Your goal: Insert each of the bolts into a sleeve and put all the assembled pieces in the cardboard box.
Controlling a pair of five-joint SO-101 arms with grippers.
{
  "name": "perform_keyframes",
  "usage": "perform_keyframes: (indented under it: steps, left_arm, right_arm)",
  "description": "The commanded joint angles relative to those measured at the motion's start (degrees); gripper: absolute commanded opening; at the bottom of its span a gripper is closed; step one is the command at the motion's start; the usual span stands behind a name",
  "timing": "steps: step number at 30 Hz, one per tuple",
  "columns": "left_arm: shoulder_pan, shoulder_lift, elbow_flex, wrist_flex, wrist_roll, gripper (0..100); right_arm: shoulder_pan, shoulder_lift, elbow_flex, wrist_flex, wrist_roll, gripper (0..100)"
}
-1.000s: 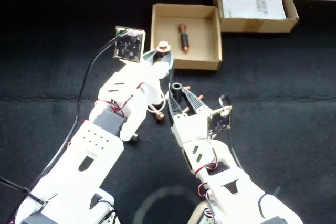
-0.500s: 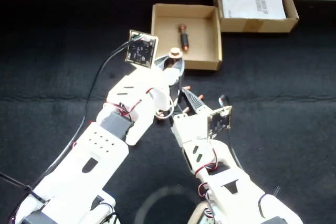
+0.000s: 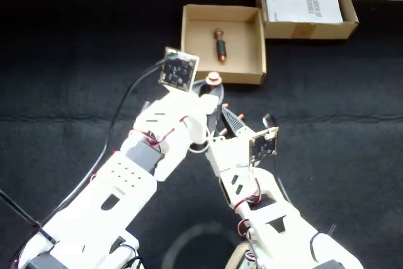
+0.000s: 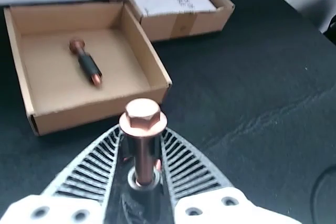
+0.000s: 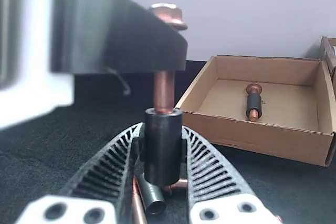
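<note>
Bolt and sleeve stood in one upright line just in front of the open cardboard box (image 3: 189, 42). The copper-coloured hex-flanged bolt (image 4: 143, 118) had its long axis vertical, head up and shank down. The left gripper (image 4: 143, 140) pinched it on the shank just under the flange, with its ribbed jaws drawn in to the width of the shank.

Directly below, the right gripper (image 5: 161, 135) clamped the black cylindrical sleeve (image 5: 163, 156) across its middle. The sleeve was also upright, its open end facing up, and the jaws were no wider apart than the sleeve. The shank met the sleeve's top opening and seemed to have just entered it, though the rim hid how deep it went.

From above, the left arm's wrist lay over that meeting point, and the bolt head poked out past it.

On the black cloth table (image 3: 63, 61) beneath the right gripper lay a loose copper bolt (image 5: 136, 203) and a dark loose sleeve (image 5: 152, 200), both partly covered by the jaws.

One assembled bolt-and-sleeve piece (image 3: 220, 45) lay flat on the box floor, with its long axis running front to back.

A second cardboard box (image 3: 305, 29) holding a white printed sheet (image 3: 302, 3) sat touching the first box's far right corner.
</note>
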Motion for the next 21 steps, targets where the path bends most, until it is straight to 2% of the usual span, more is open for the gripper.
perform_keyframes:
  steps: [1, 6, 9, 12, 16, 21]
  left_arm:
    - [1.3, -2.2, 1.5, 0.1, 0.0, 1]
    - [1.8, -4.9, 4.2, 1.8, -0.1, 2]
    - [1.8, -5.7, 2.5, 8.5, 0.2, 11]
    - [1.8, -6.3, -0.5, 15.9, 4.5, 18]
    - [1.8, -7.4, -5.9, 24.7, 5.1, 20]
    - [1.8, -10.3, -10.4, 30.7, 5.2, 20]
  right_arm:
    - [0.4, 0.0, 6.5, 0.1, 0.4, 0.6]
    - [0.4, 0.0, 6.5, 0.1, 0.4, 0.6]
    - [0.4, 0.0, 6.5, 0.1, 0.4, 0.6]
    - [0.4, 0.0, 6.5, 0.1, 0.4, 0.6]
    - [0.4, 0.0, 6.5, 0.1, 0.4, 0.6]
    - [0.4, 0.0, 6.5, 0.1, 0.4, 0.6]
